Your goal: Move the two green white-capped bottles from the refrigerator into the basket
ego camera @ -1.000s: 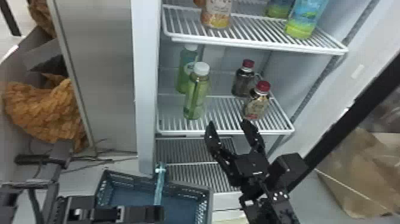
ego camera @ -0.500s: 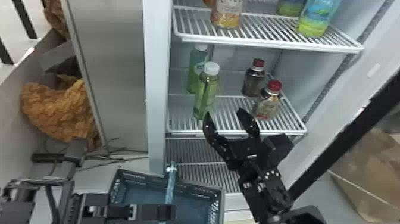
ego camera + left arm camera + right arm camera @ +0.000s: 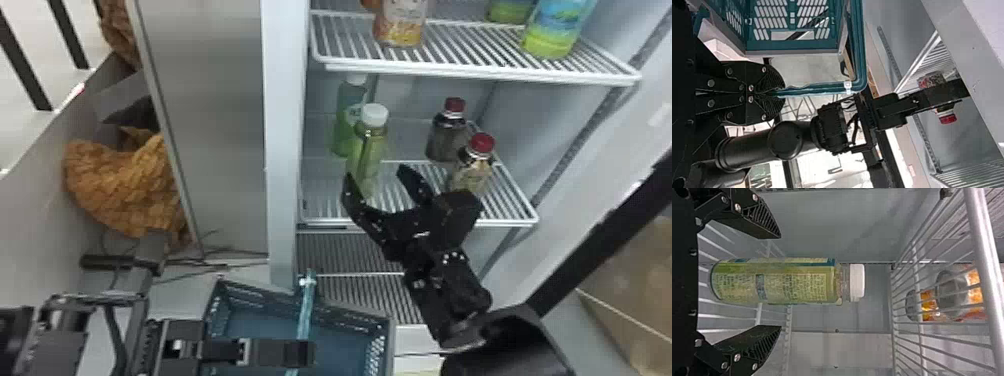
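Two wide-apart fingers of the right gripper (image 3: 378, 173) are leaving room beside the nearer white-capped bottle (image 3: 369, 152), the left gripper (image 3: 306, 353) pinching the basket handle (image 3: 306, 310).

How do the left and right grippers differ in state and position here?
The left gripper is shut on the handle of the basket, while the right gripper is open and holds nothing.

The left gripper is outside the refrigerator, over the basket; the right gripper is at the refrigerator's middle shelf, by the front green bottle.

Both have black fingers.
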You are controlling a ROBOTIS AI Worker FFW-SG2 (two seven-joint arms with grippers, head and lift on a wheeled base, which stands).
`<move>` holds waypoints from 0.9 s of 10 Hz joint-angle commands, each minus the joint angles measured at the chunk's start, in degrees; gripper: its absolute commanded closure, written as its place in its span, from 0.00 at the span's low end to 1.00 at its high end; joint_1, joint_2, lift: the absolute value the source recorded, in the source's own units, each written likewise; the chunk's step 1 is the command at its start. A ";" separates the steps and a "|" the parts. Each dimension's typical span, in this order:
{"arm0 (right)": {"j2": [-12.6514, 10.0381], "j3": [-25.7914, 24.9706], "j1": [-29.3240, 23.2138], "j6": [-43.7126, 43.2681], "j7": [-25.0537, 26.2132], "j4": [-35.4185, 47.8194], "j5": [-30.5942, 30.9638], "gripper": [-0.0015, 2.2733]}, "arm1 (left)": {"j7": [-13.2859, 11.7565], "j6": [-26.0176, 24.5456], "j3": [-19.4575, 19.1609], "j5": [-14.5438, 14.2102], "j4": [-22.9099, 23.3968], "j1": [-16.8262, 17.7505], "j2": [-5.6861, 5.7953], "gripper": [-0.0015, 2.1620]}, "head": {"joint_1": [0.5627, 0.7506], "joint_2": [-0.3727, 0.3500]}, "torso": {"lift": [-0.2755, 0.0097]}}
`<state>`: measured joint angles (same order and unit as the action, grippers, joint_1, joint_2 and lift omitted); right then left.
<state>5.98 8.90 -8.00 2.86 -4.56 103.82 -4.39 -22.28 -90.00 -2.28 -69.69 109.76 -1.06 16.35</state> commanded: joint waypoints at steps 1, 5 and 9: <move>0.00 0.01 2.10 1.22 -0.01 -1.38 0.05 0.11 | 0.04 -0.03 0.11 -0.01 0.00 0.08 0.00 0.54 | 0.70 0.31 | 0.04; 0.00 1.04 7.58 1.36 -1.16 -6.86 -0.18 0.11 | 0.04 -0.03 0.11 -0.12 0.00 0.22 0.00 0.54 | 0.70 0.32 | 0.04; 0.00 1.50 9.97 4.45 -1.42 -8.41 0.51 0.29 | 0.04 -0.03 0.45 -0.12 0.00 0.50 0.09 0.54 | 0.70 0.35 | 0.04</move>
<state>5.98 10.68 1.96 5.67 -6.02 94.83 -3.92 -22.23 -90.00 -1.89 -69.81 109.75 -0.56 16.43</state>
